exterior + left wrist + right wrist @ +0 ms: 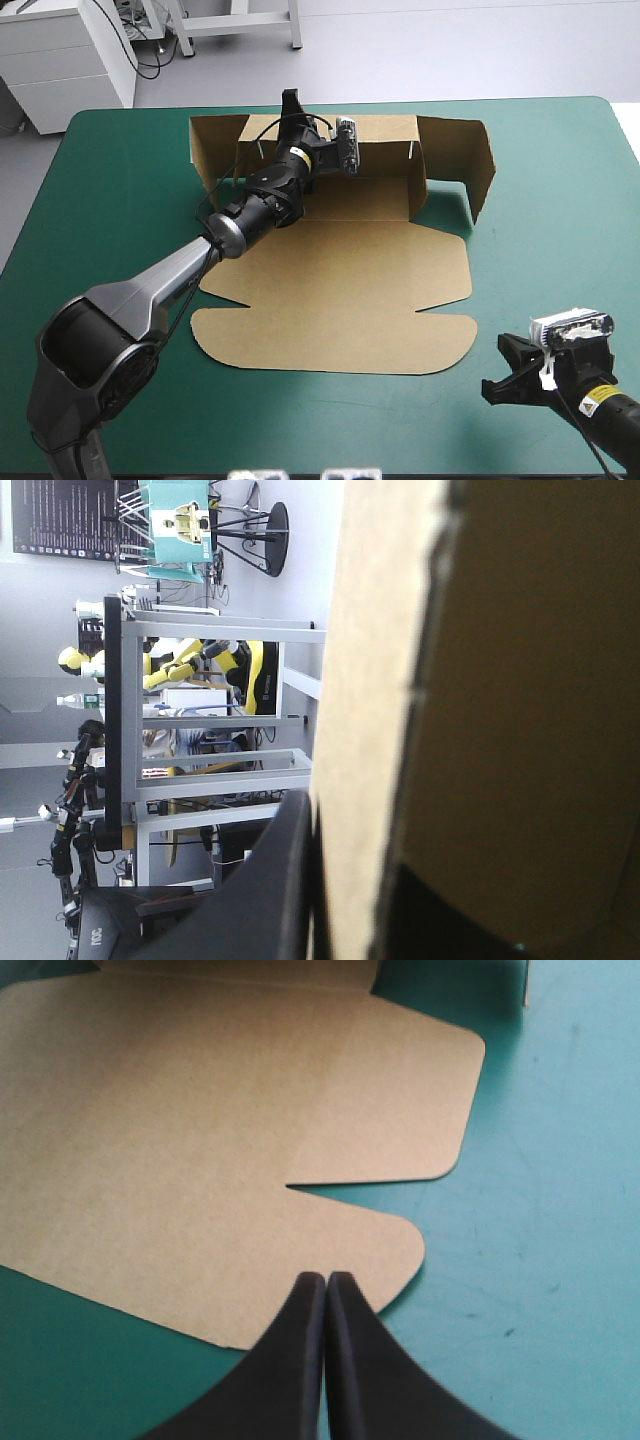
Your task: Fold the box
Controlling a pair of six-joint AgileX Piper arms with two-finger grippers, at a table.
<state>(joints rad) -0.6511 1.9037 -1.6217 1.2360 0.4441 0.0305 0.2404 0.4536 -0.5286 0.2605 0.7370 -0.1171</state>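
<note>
Cardboard fills the middle of the teal-green surface (110, 200): the brown box (340, 280) lies with its near half flat and its far half raised. The back wall (385, 152) stands upright near the far edge, with a side wall (482, 165) upright at its right end and a shorter flap (212, 150) at its left. The two rounded near flaps (330, 342) lie flat.

The left arm (190, 265) reaches diagonally across the flat panel's left part to the top of the back wall. Its jaws are clamped on that wall. In the left wrist view one black finger (275, 900) presses against the board (500, 730), which blocks most of the sight ahead.

The right arm (600, 405) rests off the box's near right corner, apart from it. Its jaws are together, the fingers (290, 1360) meeting in one point aimed at the near right flap (330, 1250).

Bare cover (540, 1210) lies to that flap's right. Beyond the far left corner stands a white cabinet (60, 60).
</note>
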